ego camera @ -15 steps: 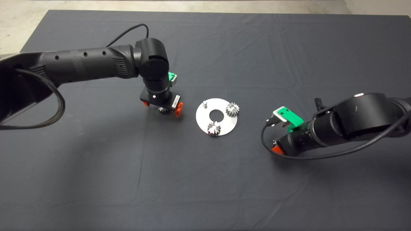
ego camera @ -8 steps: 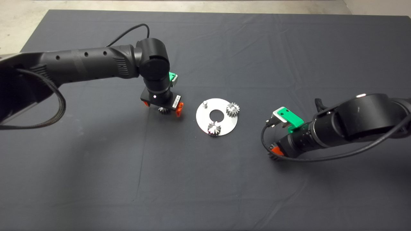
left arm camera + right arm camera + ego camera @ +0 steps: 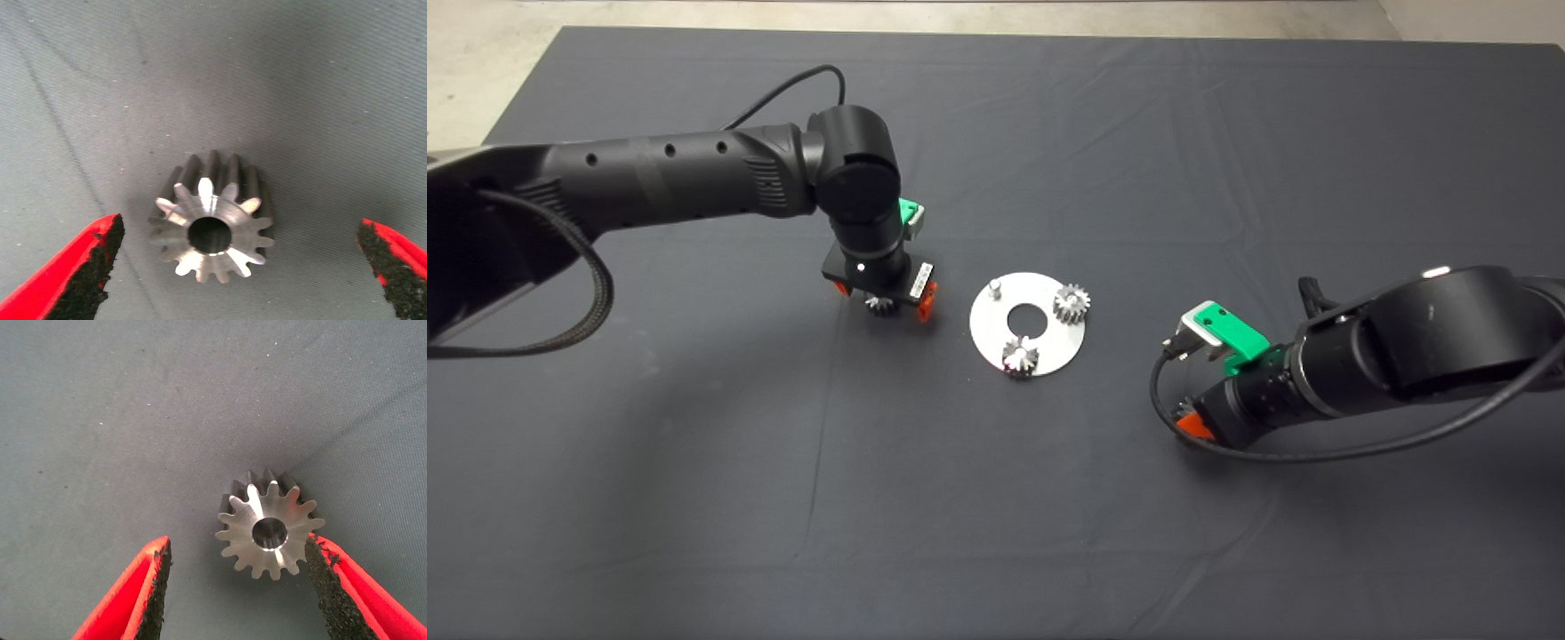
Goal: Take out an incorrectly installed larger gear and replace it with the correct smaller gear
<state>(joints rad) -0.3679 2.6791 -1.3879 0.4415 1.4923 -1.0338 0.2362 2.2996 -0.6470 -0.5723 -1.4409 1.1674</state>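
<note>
The dark mat (image 3: 1049, 533) fills the head view, with the two black arms reaching in from either side. Between them lies a round metal plate (image 3: 1049, 351) carrying two small gears (image 3: 1072, 304) and one bare pin (image 3: 993, 286). The left gripper (image 3: 885, 298) hangs just beside the plate's left edge, straight above the smaller gear (image 3: 212, 227), which lies on the mat between its widely parted red fingers (image 3: 83, 270), untouched. The right gripper (image 3: 1196, 420) sits low, well to the plate's right, its jaws released around the larger gear (image 3: 270, 532), also resting on the mat; one pad (image 3: 327, 577) stands touching or just beside the teeth, the other apart.

The wrong gear is off, so the swap looks half done. Risks from here: the left jaws may close off-centre and skid on the straight teeth, tilting the gear; then its bore may miss the bare pin, or its teeth may clash with the neighbours. The right pad could drag its gear as it withdraws.
</note>
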